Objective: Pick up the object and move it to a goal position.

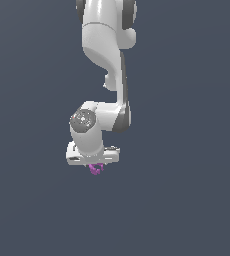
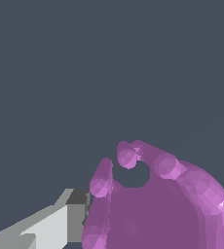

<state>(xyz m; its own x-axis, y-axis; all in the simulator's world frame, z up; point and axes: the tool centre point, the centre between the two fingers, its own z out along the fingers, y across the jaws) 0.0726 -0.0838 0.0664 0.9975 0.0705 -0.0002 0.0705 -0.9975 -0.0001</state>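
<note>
The white hand [image 1: 95,165] points straight down at the end of the arm [image 1: 104,45], and the magenta-purple object [image 1: 95,169] sits right at its underside, only a small lumpy bit of it showing below the hand's body in the exterior view. The fingers themselves are hidden there, so how narrow the grip is cannot be read from that side. In the wrist view the object [image 2: 172,204] fills much of the picture close to the camera: a knobbly, curled ring with a small round gap through it and two stubby lobes sticking out beside the gap. A grey-white finger [image 2: 50,226] of the hand lies right against the object's side, which suggests the hand is closed on it. Around all this both views show only a flat dark blue-grey ground.
</note>
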